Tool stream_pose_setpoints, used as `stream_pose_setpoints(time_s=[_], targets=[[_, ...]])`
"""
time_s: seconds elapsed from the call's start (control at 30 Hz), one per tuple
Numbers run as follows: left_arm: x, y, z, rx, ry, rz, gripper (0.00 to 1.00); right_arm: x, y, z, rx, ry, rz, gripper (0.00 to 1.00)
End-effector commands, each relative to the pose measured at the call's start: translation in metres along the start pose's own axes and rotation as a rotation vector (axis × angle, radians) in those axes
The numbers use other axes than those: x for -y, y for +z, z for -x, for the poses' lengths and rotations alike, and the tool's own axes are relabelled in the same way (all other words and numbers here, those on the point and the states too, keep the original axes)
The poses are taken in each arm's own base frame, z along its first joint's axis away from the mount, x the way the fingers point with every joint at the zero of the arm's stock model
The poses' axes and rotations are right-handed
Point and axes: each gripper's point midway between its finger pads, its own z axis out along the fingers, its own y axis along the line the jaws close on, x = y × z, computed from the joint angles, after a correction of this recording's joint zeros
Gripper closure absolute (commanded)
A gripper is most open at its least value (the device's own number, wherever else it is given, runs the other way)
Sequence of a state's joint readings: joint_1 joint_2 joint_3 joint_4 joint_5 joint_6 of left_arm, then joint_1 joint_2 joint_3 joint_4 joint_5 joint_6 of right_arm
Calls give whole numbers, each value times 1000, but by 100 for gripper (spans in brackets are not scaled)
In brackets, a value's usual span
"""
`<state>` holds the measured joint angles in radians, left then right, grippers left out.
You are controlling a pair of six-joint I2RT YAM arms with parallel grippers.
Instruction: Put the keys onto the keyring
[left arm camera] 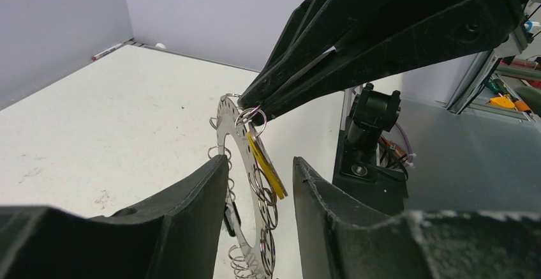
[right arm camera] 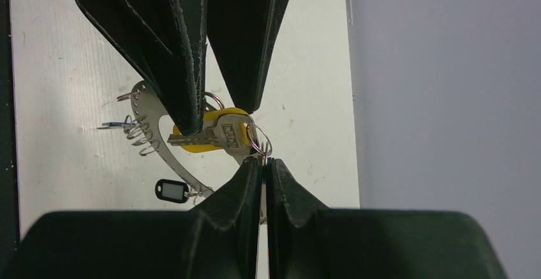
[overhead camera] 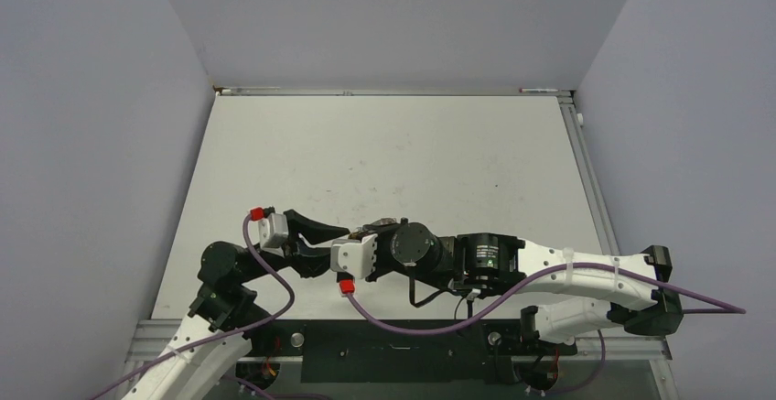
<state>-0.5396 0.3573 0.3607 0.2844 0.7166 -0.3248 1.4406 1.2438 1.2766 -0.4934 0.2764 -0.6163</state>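
The keyring [left arm camera: 224, 122] is a flat silvery loop with holes and several small split rings on it. It hangs above the table. My right gripper [right arm camera: 263, 161] is shut on its edge, beside the head of a silver-headed key [right arm camera: 220, 133] that hangs from it with a yellow tag behind. My left gripper [left arm camera: 260, 161] is open, its fingers either side of the keyring and the silver-headed key [left arm camera: 268, 167]. A small blue-headed key [right arm camera: 115, 124] hangs at the far side of the keyring. In the top view the two grippers meet, left [overhead camera: 340, 240] and right [overhead camera: 359, 235], near the table's front edge.
A black tag with a grey window [right arm camera: 171, 191] hangs from the keyring. The white table [overhead camera: 384, 153] stretches behind the grippers, with grey walls on three sides. A metal rail [overhead camera: 393, 350] runs along the front edge by the arm bases.
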Motion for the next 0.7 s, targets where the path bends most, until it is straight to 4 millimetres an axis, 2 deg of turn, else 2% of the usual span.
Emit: stream_pose_setpoints(time_s=[0.0,0.33,0.43,0.5,0.67], targets=[[7,3,20,43,22,-33,63,15,0,17,47,30,-59,95],[5,5,18,37,22,-33,76,13,1,21,69,32,-47,95],[5,6,16,29,19,-38,87,12,0,22,77,34,-42,95],[5,6,17,29,21,-40,100,13,0,22,79,36,-42,95],[5,4,22,41,18,-27,100,8,2,16,64,33,-41,95]])
